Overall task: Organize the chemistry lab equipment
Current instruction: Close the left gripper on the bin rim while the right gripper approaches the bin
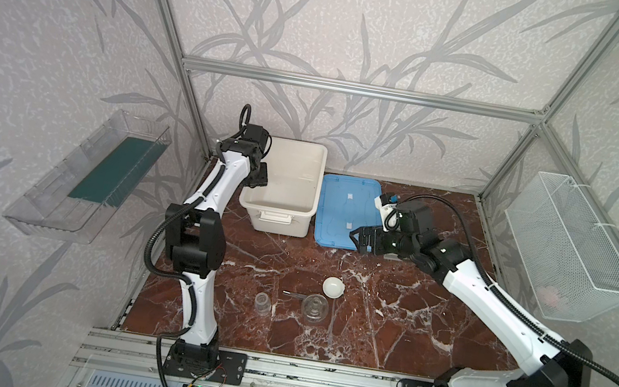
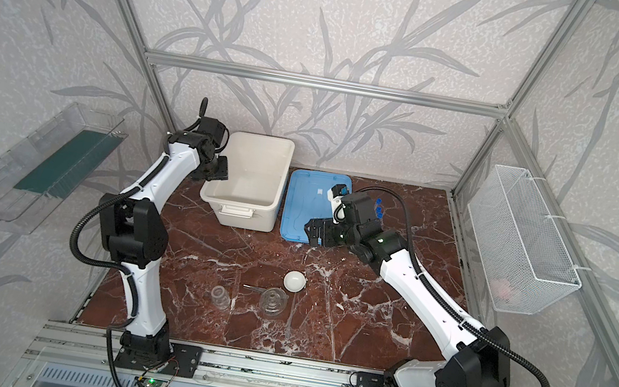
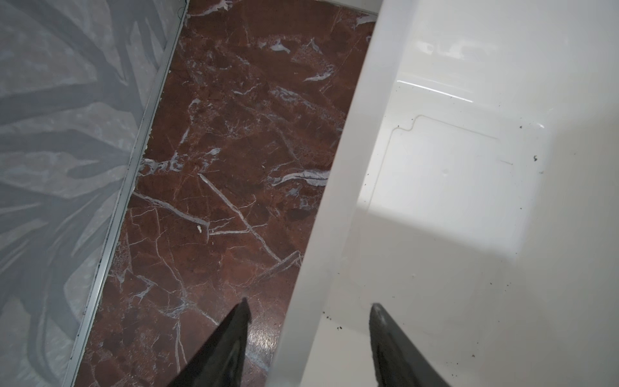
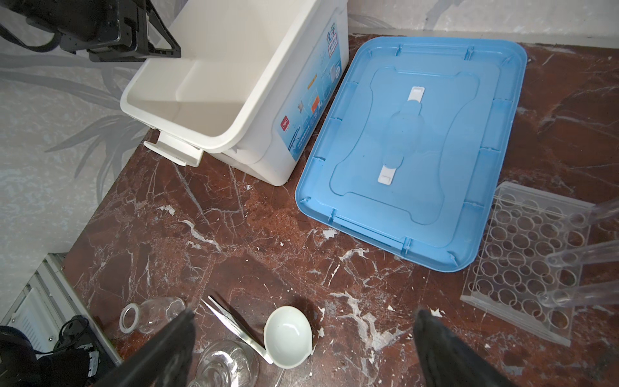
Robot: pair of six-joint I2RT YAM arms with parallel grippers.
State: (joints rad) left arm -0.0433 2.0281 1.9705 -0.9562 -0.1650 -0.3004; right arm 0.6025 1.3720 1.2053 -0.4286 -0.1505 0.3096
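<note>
At the left wall of the white tub [image 3: 351, 167], my left gripper [image 3: 311, 304] straddles the rim, jaws half apart, clasping nothing; my right gripper [image 1: 355, 240], wide open and empty, hangs nearer the small white dish [image 1: 333, 287], tweezers [image 1: 294, 295] and glass vessels [image 1: 314, 308] up front.

Both top views look down from high on the whole counter [image 1: 382, 332]. Wrist cameras peek close past the left end effector [image 3: 310, 305] and right end effector [image 4: 304, 312], both seeing the tub [image 4: 264, 160] ahead.

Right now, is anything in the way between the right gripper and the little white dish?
No, nothing visible. Only marble table lies between the open right gripper and the white dish. The tweezers and a glass vessel lie beyond the dish.
</note>
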